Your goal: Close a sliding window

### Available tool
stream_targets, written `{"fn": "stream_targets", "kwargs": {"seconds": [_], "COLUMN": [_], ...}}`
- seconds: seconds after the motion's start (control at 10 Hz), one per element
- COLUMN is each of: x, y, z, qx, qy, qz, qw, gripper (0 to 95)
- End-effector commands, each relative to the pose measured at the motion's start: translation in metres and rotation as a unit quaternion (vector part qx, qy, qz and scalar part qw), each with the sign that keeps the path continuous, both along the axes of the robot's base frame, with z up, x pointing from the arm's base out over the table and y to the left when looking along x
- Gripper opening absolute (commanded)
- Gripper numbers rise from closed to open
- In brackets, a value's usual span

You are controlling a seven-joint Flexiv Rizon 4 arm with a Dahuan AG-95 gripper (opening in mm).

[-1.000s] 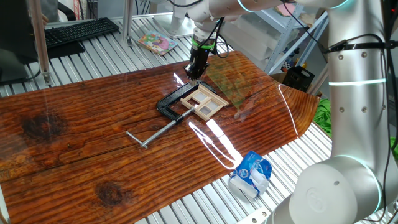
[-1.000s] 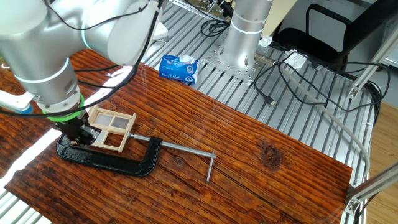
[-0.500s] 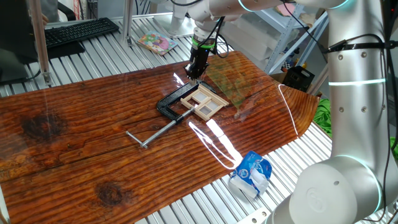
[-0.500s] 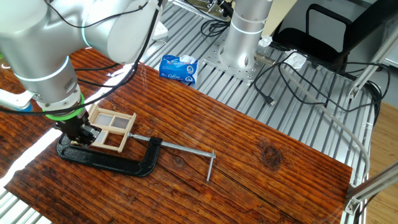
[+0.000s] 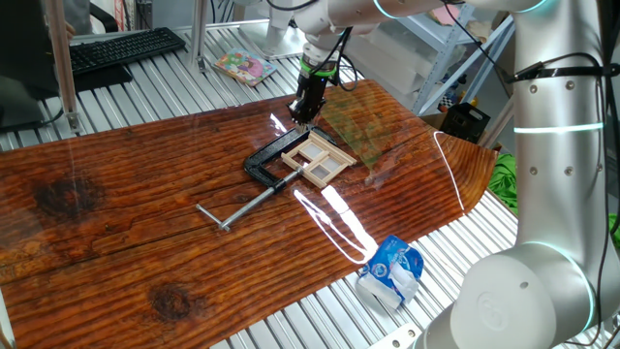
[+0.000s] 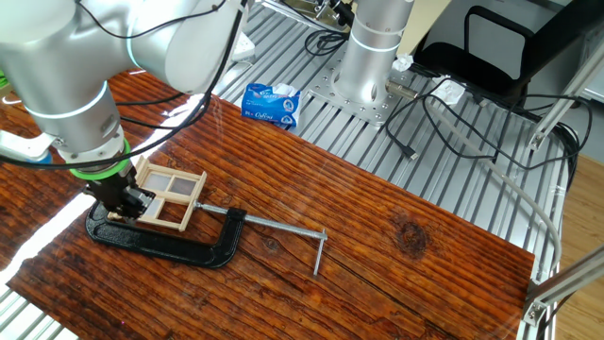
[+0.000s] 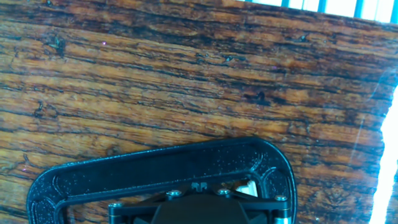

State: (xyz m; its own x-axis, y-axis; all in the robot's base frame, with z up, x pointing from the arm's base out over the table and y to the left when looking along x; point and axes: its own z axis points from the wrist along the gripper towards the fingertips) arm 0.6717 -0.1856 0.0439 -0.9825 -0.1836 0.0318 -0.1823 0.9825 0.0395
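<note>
The sliding window (image 5: 318, 158), a small tan wooden frame with pale panes, lies flat on the wooden board, held in a black C-clamp (image 5: 260, 167). It also shows in the other fixed view (image 6: 168, 195) with the clamp (image 6: 170, 244) in front of it. My gripper (image 5: 301, 114) points down at the window's far end, by the clamp's fixed jaw. Its tip (image 6: 120, 200) is narrow with no visible gap and looks shut. The hand view shows the clamp's arch (image 7: 155, 165) and a pale corner of the window (image 7: 249, 186). The fingertips are hidden there.
The clamp's long grey screw rod (image 5: 247, 202) with its cross handle sticks out over the board (image 5: 116, 223). A blue-white packet (image 5: 392, 271) lies on the metal slats off the board's edge. A keyboard (image 5: 121, 47) and a colourful booklet (image 5: 244, 66) lie farther back.
</note>
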Motion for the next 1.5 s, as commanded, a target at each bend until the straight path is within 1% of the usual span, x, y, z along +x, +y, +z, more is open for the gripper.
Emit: {"fn": "stream_targets", "kwargs": {"seconds": [0.1, 0.3, 0.5, 0.9, 1.2, 1.5], "x": [0.0008, 0.0008, 0.0008, 0.0008, 0.0019, 0.0095], "y": [-0.0001, -0.0001, -0.0001, -0.0001, -0.0005, 0.0026], "z": [0.0, 0.0, 0.0, 0.0, -0.0003, 0.0005], "qx": [0.001, 0.006, 0.007, 0.015, 0.011, 0.009], "qy": [-0.003, -0.007, -0.01, -0.011, -0.011, -0.01], "qz": [0.002, 0.006, 0.009, 0.006, 0.006, 0.003], "qw": [1.0, 0.9999, 0.9999, 0.9998, 0.9999, 0.9999], "gripper": [0.0, 0.0, 0.0, 0.0, 0.0, 0.0]}}
